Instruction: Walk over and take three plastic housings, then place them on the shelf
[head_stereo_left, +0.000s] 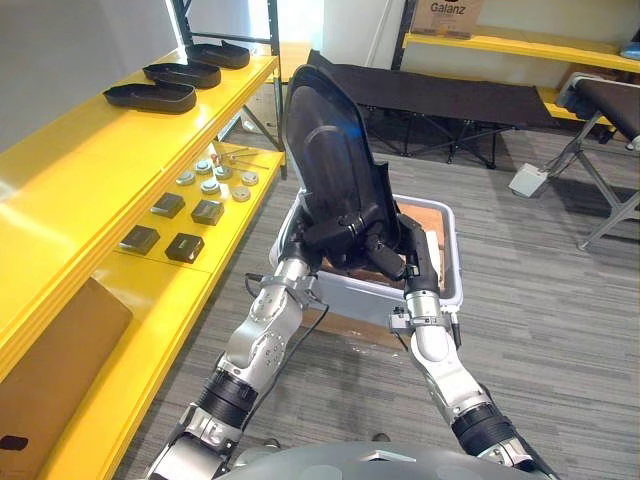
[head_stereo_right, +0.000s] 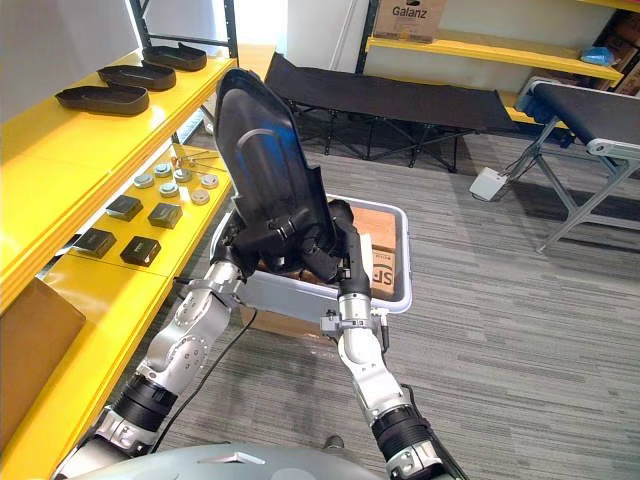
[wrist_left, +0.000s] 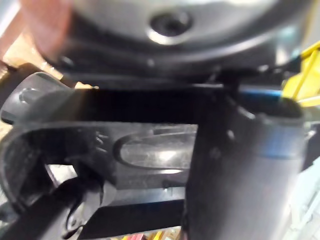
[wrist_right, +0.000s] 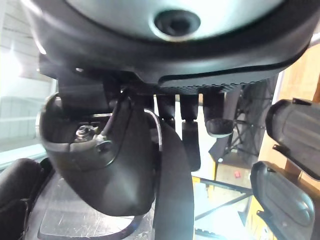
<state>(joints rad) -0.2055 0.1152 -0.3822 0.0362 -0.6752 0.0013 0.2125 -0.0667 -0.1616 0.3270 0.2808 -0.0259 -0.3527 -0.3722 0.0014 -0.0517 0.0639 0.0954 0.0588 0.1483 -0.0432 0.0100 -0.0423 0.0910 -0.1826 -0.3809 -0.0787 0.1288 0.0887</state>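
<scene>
A large black plastic housing (head_stereo_left: 325, 150) stands upright over a white bin (head_stereo_left: 447, 292), held at its lower end by my right hand. My left hand (head_stereo_left: 338, 232) reaches open to the bottom edge from the left. My right hand (head_stereo_left: 392, 252) grips the same edge from the right, and in the right wrist view its fingers (wrist_right: 191, 142) and thumb (wrist_right: 102, 165) clamp the housing's rim (wrist_right: 172, 195). The left wrist view shows the housing's ribbed inside (wrist_left: 150, 150) close up. Three more black housings (head_stereo_left: 150, 96) (head_stereo_left: 182, 73) (head_stereo_left: 218, 54) lie in a row on the top yellow shelf (head_stereo_left: 70, 160).
The lower yellow shelf (head_stereo_left: 150, 330) carries small black boxes (head_stereo_left: 185, 246) and round metal parts (head_stereo_left: 210, 185). A cardboard box (head_stereo_left: 50, 370) sits under the top shelf. A black folding cot (head_stereo_left: 440, 100) stands behind the bin, a conveyor frame (head_stereo_left: 600, 110) at the right.
</scene>
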